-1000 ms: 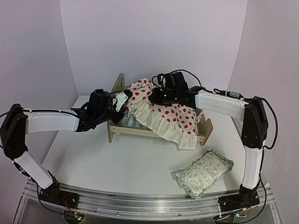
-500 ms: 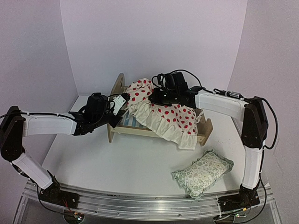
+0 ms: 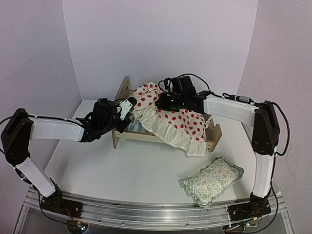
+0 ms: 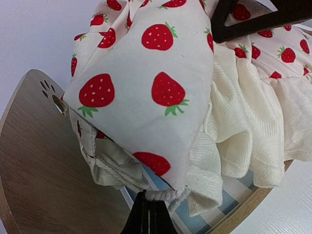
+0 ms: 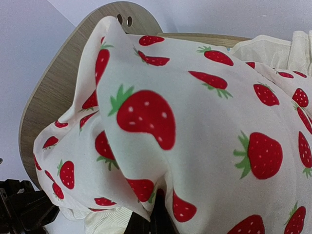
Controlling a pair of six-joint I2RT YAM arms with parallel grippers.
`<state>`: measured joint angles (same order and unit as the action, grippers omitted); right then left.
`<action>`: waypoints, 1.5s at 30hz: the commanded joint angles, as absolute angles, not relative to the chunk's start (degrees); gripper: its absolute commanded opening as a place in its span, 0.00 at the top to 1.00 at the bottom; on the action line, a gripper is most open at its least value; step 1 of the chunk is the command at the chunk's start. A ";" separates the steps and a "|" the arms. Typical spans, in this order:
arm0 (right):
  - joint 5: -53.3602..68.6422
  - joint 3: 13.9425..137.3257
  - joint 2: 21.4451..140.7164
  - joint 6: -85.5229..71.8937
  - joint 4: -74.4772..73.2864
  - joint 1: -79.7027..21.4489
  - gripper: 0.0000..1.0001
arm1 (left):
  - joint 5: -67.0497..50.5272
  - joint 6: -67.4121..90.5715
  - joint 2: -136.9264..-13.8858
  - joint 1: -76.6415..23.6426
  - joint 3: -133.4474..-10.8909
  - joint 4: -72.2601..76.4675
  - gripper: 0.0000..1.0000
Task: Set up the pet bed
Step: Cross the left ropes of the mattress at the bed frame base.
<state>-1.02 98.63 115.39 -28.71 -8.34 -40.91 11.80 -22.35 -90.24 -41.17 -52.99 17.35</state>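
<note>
"Wooden pet bed [image 3: 146,138], where's it sitting?"
"Back of the table [image 3: 122,170], under the strawberry blanket [image 3: 176,122]."
"And the fingers?"
"Both closed: left gripper [image 4: 148,214] pinching the blanket's corner, right gripper [image 5: 153,219] clamped on its top fabric."
</note>
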 commanded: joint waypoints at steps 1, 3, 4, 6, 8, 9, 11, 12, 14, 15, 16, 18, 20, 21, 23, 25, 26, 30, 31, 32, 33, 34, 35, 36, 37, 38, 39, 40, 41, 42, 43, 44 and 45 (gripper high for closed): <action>-1.17 99.17 114.29 -28.26 -7.38 -40.69 1.00 | 9.43 -18.99 -85.42 -40.87 -55.02 12.77 1.00; -1.04 99.50 114.91 -28.21 -7.34 -40.71 1.00 | 8.20 -17.59 -83.66 -40.95 -56.23 8.40 1.00; -0.88 99.70 115.23 -28.21 -7.29 -40.69 1.00 | 7.45 -16.90 -82.99 -40.96 -56.93 5.87 1.00; -0.48 99.90 115.83 -28.36 -6.82 -40.71 1.00 | 7.23 -15.37 -82.60 -41.13 -59.10 0.48 1.00; 0.06 99.91 116.44 -28.67 -5.87 -40.69 1.00 | 8.68 -13.03 -83.02 -41.34 -61.83 -5.19 1.00; 1.23 99.98 116.76 -28.86 -5.50 -40.69 1.00 | 10.10 -11.22 -83.46 -41.46 -63.58 -8.12 1.00; 2.02 100.06 117.40 -29.14 -4.72 -40.70 1.00 | 11.82 -7.51 -84.33 -41.57 -66.97 -12.76 1.00; 2.47 100.19 117.65 -29.23 -4.37 -40.71 1.00 | 12.08 -5.99 -84.59 -41.62 -68.52 -15.15 1.00; 3.03 100.36 118.31 -29.38 -3.78 -40.69 1.00 | 12.16 -3.35 -85.07 -41.68 -71.60 -18.67 1.00; 3.23 100.44 118.51 -29.39 -3.62 -40.69 1.00 | 12.17 -1.91 -85.33 -41.77 -72.83 -20.33 1.00; 3.44 100.48 118.75 -29.39 -3.45 -40.69 1.00 | 12.31 -1.10 -85.55 -41.87 -73.95 -21.93 1.00; 3.72 100.48 119.12 -29.23 -3.08 -40.69 1.00 | 12.60 1.62 -85.94 -41.97 -76.29 -24.93 1.00; 4.10 100.47 119.41 -29.08 -2.53 -40.69 1.00 | 13.10 3.71 -86.45 -42.08 -78.32 -27.63 1.00; 4.34 100.60 119.61 -29.05 -2.39 -40.70 1.00 | 13.73 4.25 -86.85 -42.34 -79.21 -28.95 1.00; 4.80 100.90 120.06 -28.92 -1.97 -40.69 1.00 | 15.17 4.29 -87.94 -42.62 -80.55 -31.03 1.00; 5.21 101.33 120.63 -28.92 -1.70 -40.70 1.00 | 16.78 4.05 -89.20 -42.71 -80.55 -32.20 1.00; 5.31 101.52 120.86 -28.83 -1.60 -40.73 1.00 | 17.25 4.56 -89.99 -42.71 -80.71 -33.24 1.00; 4.89 101.96 121.80 -27.75 -1.48 -40.69 1.00 | 16.96 9.11 -93.72 -42.71 -85.00 -38.97 0.99; 4.65 102.01 121.97 -27.26 -1.46 -40.69 1.00 | 16.23 10.18 -94.58 -42.72 -87.13 -41.00 0.99; 4.50 102.08 122.12 -26.77 -1.40 -40.69 1.00 | 15.71 11.29 -95.29 -42.76 -89.19 -43.10 0.98; 4.39 102.22 122.30 -26.27 -1.29 -40.70 1.00 | 15.35 12.73 -96.14 -42.77 -91.34 -45.22 0.97; 4.49 102.38 122.58 -25.84 -1.11 -40.71 1.00 | 14.95 13.79 -96.93 -42.80 -94.04 -47.08 0.97; 4.60 102.51 122.82 -25.45 -0.98 -40.69 1.00 | 14.68 14.80 -97.62 -42.80 -95.96 -48.94 0.97; 4.77 102.53 123.02 -25.14 -0.79 -40.69 1.00 | 14.50 15.49 -98.09 -42.83 -97.71 -50.19 0.97; 4.97 102.50 123.21 -24.89 -0.59 -40.69 1.00 | 14.36 16.09 -98.51 -42.87 -99.35 -51.29 0.97; 5.38 102.49 123.35 -24.61 -0.53 -40.69 1.00 | 14.27 16.58 -98.78 -42.96 -100.79 -52.52 0.97; 5.98 102.40 123.48 -24.51 0.08 -40.71 1.00 | 13.82 17.21 -99.02 -42.96 -101.66 -53.58 0.97; 6.41 102.30 123.54 -24.43 1.14 -40.70 1.00 | 13.33 17.77 -99.11 -43.02 -102.47 -54.13 0.97; 7.05 102.12 123.52 -24.35 1.78 -40.70 1.00 | 12.92 18.20 -99.10 -43.05 -103.02 -54.66 0.97; 7.69 101.97 123.51 -24.29 2.29 -40.69 1.00 | 12.54 18.72 -99.04 -43.02 -103.51 -55.04 0.97; 8.16 101.92 123.50 -24.23 2.61 -40.69 1.00 | 12.34 19.37 -98.98 -42.99 -104.07 -55.47 0.96; 8.38 101.89 123.52 -24.13 2.85 -40.69 1.00 | 12.30 20.10 -98.99 -42.99 -104.78 -56.08 0.95; 8.46 101.84 123.54 -24.00 2.99 -40.69 1.00 | 12.15 20.98 -99.13 -42.98 -105.77 -56.93 0.95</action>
